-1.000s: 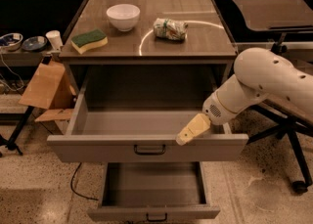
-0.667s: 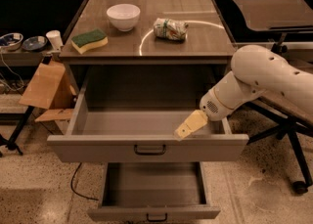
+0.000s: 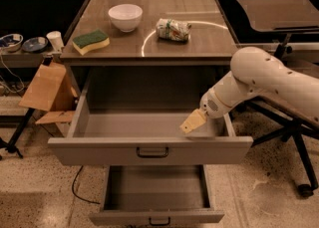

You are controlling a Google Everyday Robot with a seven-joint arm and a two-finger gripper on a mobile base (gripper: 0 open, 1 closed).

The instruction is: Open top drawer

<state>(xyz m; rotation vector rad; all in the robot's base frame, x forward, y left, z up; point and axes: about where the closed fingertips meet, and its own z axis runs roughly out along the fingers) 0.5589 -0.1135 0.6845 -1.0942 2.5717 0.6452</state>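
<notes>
The top drawer is a wide grey drawer with a tall flat front and a small dark bar handle at its centre. It stands pulled far out of the cabinet, and its deep box looks empty. My gripper, tan at the end of a white arm, hangs over the right part of the drawer's inside. It is just behind the front panel and holds nothing that I can see.
A lower grey drawer also stands pulled out beneath. On the cabinet top are a white bowl, a green-and-yellow sponge and a crumpled packet. Cardboard leans at the left. A chair base is at the right.
The gripper has lowered slightly and drawn back from the drawer's front panel. The drawer has not moved.
</notes>
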